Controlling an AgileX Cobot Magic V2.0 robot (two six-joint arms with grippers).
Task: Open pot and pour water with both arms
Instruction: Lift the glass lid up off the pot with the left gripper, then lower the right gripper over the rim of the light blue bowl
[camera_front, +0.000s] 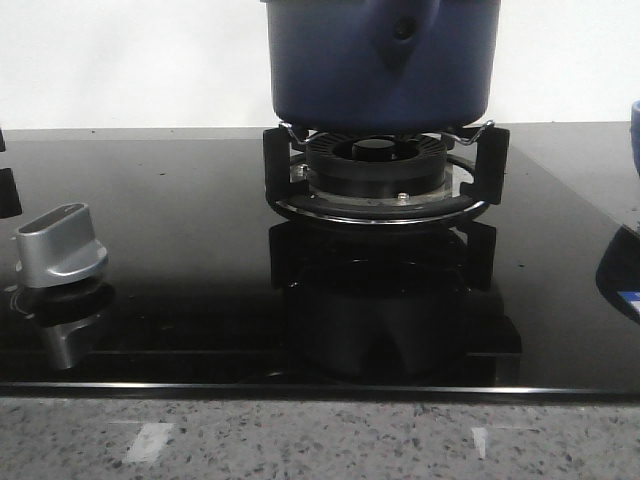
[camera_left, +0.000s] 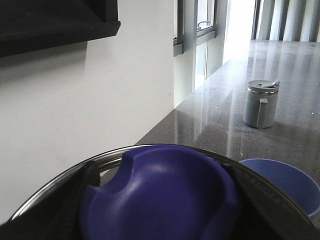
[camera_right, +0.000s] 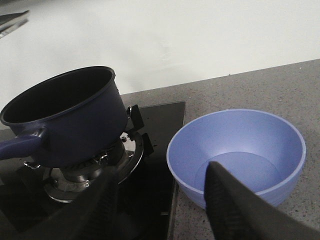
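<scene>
Front view: the pot is sitting on the burner of a glossy black glass hob, its tapered handle mount with the round rivet facing the camera. Wire supports are touching the pot's base on both sides. A silver control knob is standing on the glass well to the left of the burner, and a sliver of something blue is showing at the frame edge far to the burner's right. Neither gripper is showing here.

Left wrist view: the left gripper is holding a round lid with a metal rim and a dark blue knob; the dark fingers are pressing against both sides of the knob. Past the lid, a light blue bowl is resting on the grey stone counter, and a grey lidded jug is standing farther along it.

Right wrist view: the pot, lidless and dark inside, is standing on the burner, its handle pointing off-frame. The light blue bowl is sitting on the counter just beside the hob, apparently empty. The right gripper is hanging above the bowl's near rim, its fingers spread apart and gripping nothing.
</scene>
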